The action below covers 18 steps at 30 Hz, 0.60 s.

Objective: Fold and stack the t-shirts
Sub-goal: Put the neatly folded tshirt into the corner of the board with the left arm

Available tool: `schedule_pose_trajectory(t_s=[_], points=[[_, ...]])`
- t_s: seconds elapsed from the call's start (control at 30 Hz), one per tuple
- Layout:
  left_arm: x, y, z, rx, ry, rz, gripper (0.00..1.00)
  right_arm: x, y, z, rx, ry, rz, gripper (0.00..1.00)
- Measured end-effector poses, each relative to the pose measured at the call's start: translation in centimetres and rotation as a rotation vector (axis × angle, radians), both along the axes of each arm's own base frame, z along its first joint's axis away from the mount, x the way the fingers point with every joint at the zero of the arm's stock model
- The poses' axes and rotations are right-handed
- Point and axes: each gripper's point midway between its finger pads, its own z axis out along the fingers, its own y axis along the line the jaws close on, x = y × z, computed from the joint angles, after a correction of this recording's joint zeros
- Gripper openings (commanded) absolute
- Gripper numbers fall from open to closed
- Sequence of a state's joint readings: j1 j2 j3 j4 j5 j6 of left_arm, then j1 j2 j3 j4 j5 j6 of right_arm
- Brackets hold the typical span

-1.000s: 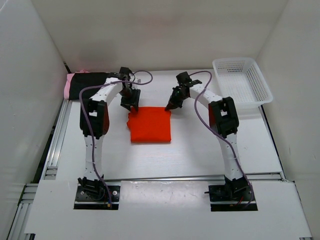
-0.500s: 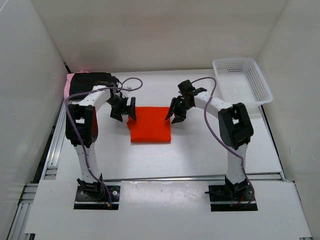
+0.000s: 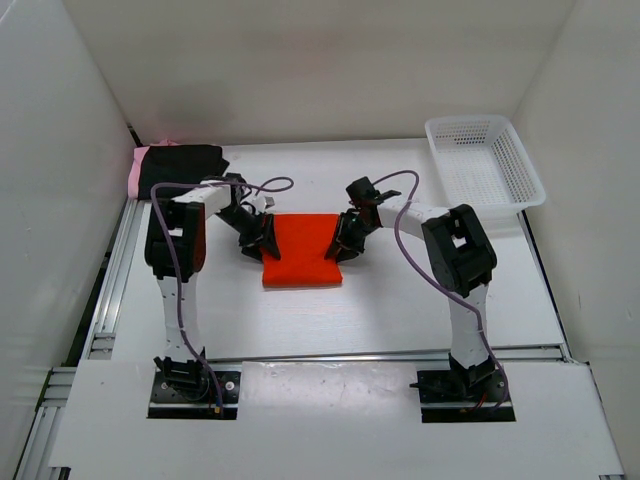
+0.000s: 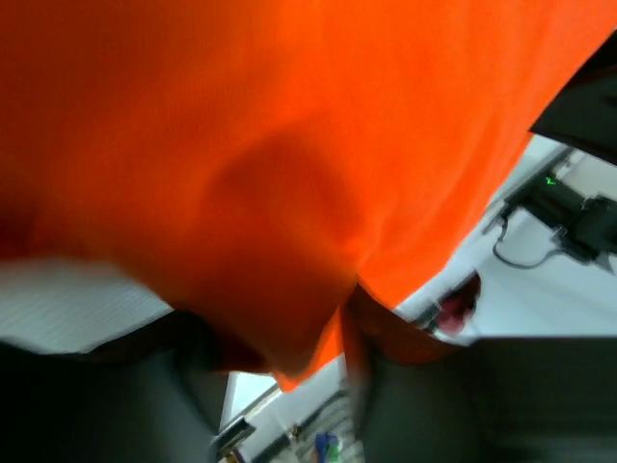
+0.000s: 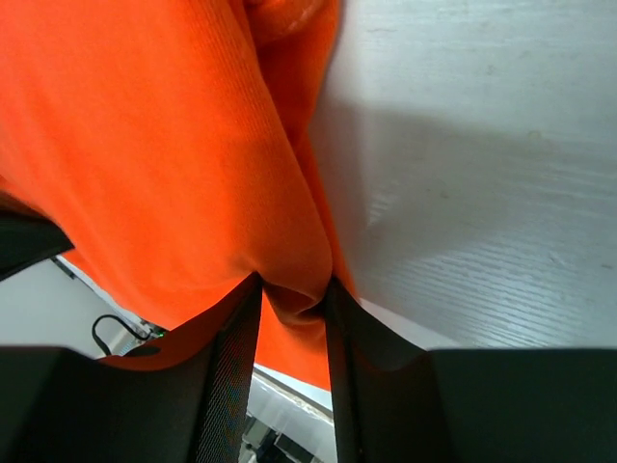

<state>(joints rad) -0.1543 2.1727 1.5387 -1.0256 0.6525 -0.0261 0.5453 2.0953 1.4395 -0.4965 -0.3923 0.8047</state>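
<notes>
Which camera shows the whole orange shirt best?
The top external view: the orange shirt lies whole as a folded rectangle on the table. The wrist views show only close-up orange fabric, blurry on the left.

Pink t-shirt [image 3: 134, 176] mostly hidden, seemingly beneath the black t-shirt [image 3: 182, 165].

Top camera looks down; wrist cameras crowd the orange-red t-shirt [image 3: 300, 255].

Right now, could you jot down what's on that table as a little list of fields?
Orange shirt: folded, middle of table
Left gripper: at shirt's left edge, fabric between its jaws, grip unclear
Right gripper: pinching shirt's right edge
Black shirt: folded, far left corner, pink shirt peeking out beside it
Basket: white mesh, far right corner
</notes>
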Motion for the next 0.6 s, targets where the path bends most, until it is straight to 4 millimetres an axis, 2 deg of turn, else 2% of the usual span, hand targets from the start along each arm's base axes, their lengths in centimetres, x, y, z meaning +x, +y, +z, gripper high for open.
schedule_pose_trajectory(t_s=[0.07,0.1,0.13,0.23,0.37,0.5,0.6], points=[[-0.5,-0.8,-0.4,-0.040,0.052,0.000,0.39,0.0,0.1,0.0,0.006,-0.001,-0.002,0.36],[-0.7,-1.1,-0.6,-0.057,0.076,0.001,0.22,0.1,0.2,0.0,0.009,-0.001,-0.005,0.36],[-0.9,-1.3,-0.8,-0.070,0.098,0.004,0.10,0.1,0.2,0.0,0.011,-0.001,-0.008,0.36],[-0.8,-1.4,-0.8,-0.108,0.139,0.023,0.10,0.1,0.3,0.0,0.018,0.000,-0.013,0.36],[0.3,-0.3,-0.5,-0.094,0.129,0.048,0.10,0.1,0.3,0.0,0.023,0.002,-0.013,0.38],[3.2,2.1,0.2,-0.007,0.053,0.069,0.10,-0.4,-0.8,0.4,-0.001,-0.013,-0.007,0.40],[6.0,4.2,1.0,0.111,-0.049,0.072,0.10,-0.5,-2.7,1.5,-0.031,-0.029,-0.021,0.41]])
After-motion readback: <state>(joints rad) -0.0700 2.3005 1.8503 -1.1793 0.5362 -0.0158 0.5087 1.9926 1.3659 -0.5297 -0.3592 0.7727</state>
